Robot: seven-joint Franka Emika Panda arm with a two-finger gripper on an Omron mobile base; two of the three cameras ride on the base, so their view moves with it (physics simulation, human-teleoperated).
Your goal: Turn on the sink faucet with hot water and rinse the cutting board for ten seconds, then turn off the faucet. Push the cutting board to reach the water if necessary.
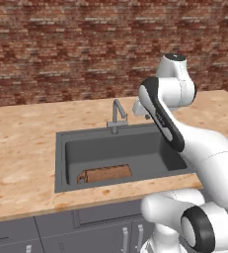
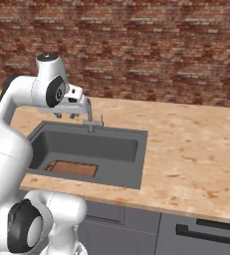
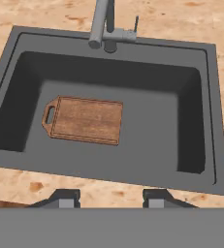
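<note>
The cutting board [image 3: 85, 119] lies flat on the floor of the sink [image 3: 208, 111], in its near left part, handle end to the left. The sink faucet [image 3: 105, 30] stands at the far rim. The gripper [image 3: 109, 197], fingers drawn in and holding nothing, hovers above the sink's near edge.

Left base view: from behind the arm's left, facing forward and down over the sink [image 1: 61, 158] toward the brick wall [image 1: 61, 44].
Right base view: same scene from the arm's right.
Hand view: close above, looking steeply down into the basin.
Shared: sink, sink faucet [image 1: 117, 114], cutting board [image 3: 84, 119], counter [image 2: 196, 154].
</note>
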